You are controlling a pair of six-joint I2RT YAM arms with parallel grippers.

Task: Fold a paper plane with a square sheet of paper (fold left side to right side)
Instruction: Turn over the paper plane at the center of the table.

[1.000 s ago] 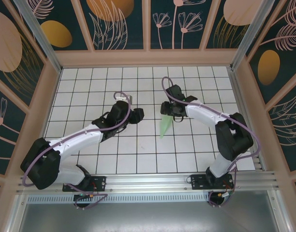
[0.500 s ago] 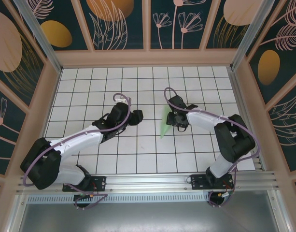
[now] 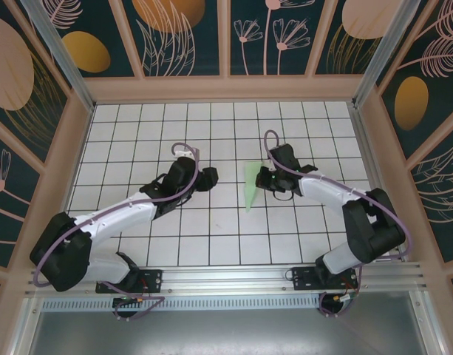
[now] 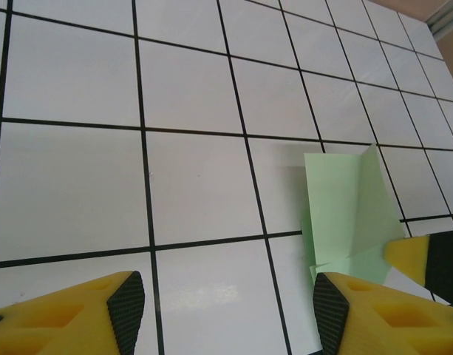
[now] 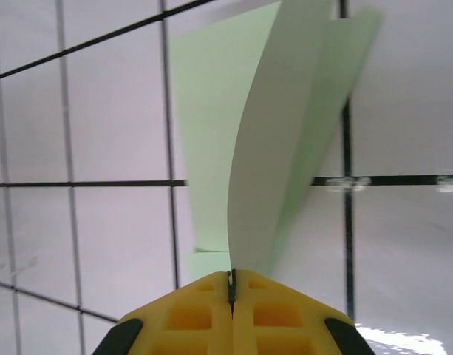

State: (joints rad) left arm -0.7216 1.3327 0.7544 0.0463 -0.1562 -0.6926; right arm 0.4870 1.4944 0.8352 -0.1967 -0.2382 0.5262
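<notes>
Near the middle of the bench [image 3: 211, 229], the paper plane [image 3: 250, 191] lies pointing to six o'clock. At its three o'clock, the right claw [image 3: 265, 178] pinches a raised flap. At nine o'clock, the left claw [image 3: 212, 177] gapes apart.

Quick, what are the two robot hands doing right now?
Left gripper: open, holding nothing.
Right gripper: shut, pinching the paper plane.

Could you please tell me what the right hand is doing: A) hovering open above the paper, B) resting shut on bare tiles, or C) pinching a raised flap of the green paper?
C: the right hand is shut, with a lifted flap of the green paper running into the seam between its fingers.
</notes>
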